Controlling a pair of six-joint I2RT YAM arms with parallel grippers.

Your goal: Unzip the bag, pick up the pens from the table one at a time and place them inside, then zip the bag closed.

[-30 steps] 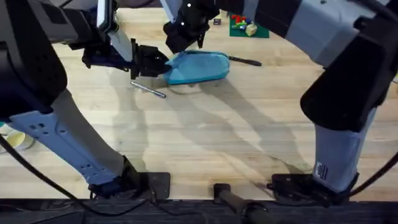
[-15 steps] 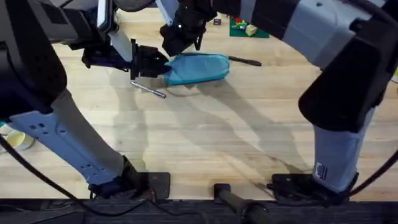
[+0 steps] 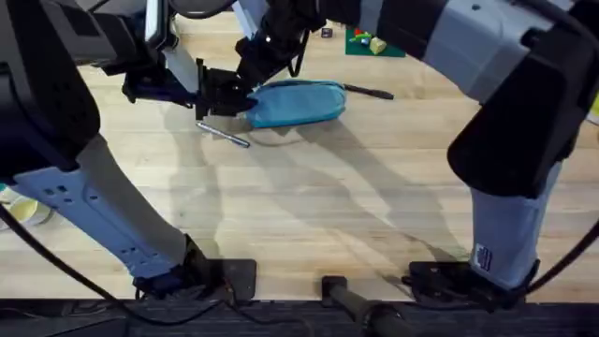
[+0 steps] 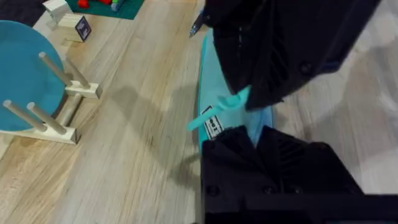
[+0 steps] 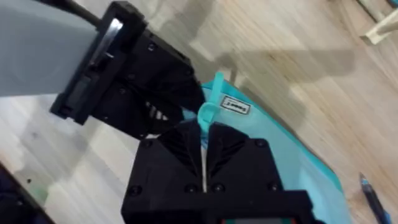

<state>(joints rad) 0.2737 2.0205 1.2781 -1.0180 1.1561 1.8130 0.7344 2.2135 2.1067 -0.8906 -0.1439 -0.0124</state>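
At table's far side, my left tool [image 3: 227, 95] clamps the pencil pouch [image 3: 298, 101] end; right tool [image 5: 204, 134] pinches the zipper pull [image 5: 208, 112]; silver pen [image 3: 223, 135] and black pen [image 3: 369, 92] unpacked.

One bag [image 3: 298, 103] is lying on one table [image 3: 309, 206]; two pens are showing, silver [image 3: 223, 135] and black [image 3: 368, 92]; two grippers, left [image 3: 234, 95] and right [image 3: 251, 67], are working.

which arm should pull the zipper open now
Right. The right gripper is shut on the zipper pull at the bag's end, while the left gripper pinches the bag's end fabric, likely to anchor it.
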